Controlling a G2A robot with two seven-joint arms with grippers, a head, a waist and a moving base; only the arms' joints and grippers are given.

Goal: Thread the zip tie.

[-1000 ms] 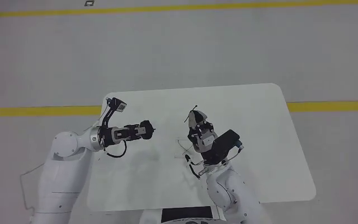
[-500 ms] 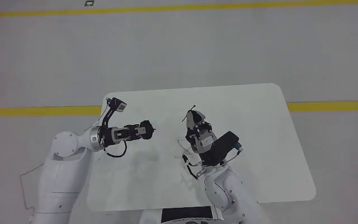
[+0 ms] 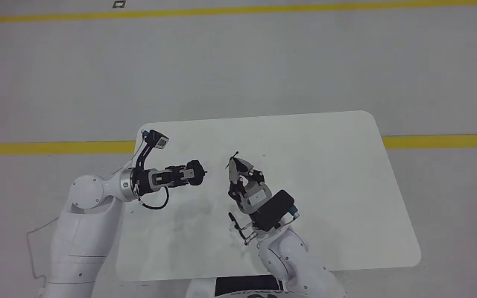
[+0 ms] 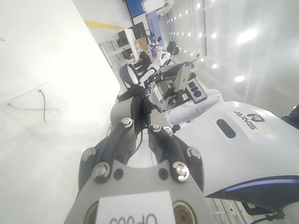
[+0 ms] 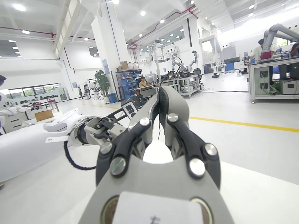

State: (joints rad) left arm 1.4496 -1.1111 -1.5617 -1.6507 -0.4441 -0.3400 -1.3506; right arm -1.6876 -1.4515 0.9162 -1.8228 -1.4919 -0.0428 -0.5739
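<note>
Right arm shifted left across the table (image 3: 343, 156) since the earlier frames, so the right gripper (image 3: 240, 173) now sits near the left gripper (image 3: 198, 172), with a gap between them, not touching. Left arm is in the same spot as before. Right gripper fingers are pinched fully together on the zip tie (image 5: 159, 122), a thin, straight black strand. It runs up between the pads, a short tip pokes out past the fingertips and the rest hangs down inside the finger gap. Tie is held in the air, off the table. Left gripper fingers are also pressed together, pointing toward the right gripper. There is a small dark bit at their tips; cannot tell what it is. Left wrist view has a clear flat sheet (image 4: 56, 99) on the table, with two spare ties (image 4: 43, 103), thin and black, lying crossed on it.
</note>
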